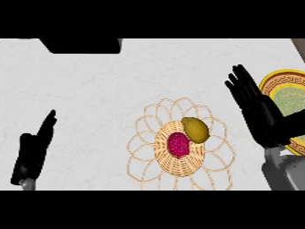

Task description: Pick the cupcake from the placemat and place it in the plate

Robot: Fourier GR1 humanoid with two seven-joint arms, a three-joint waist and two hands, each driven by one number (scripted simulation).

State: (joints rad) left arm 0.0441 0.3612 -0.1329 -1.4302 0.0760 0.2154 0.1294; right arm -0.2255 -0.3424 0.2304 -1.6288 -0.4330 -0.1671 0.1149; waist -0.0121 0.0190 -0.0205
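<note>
A woven, flower-shaped placemat [148,134] lies on the counter at centre right. On its round middle sit a magenta-topped cupcake [178,144] and, touching it at the upper right, an olive-yellow object [196,129]. The plate [300,96], yellow-rimmed with a green centre, lies at the right edge. My right hand [260,114] is open with straight fingers pointing up, between the placemat and the plate, its thumb over the plate's rim. My left hand [32,152] rests open at the lower left, far from the placemat.
A black object [82,44] sits at the counter's far edge, upper left. The pale marbled counter [82,89] stretches between my left hand and the placemat. Dark wood shows at the upper corners.
</note>
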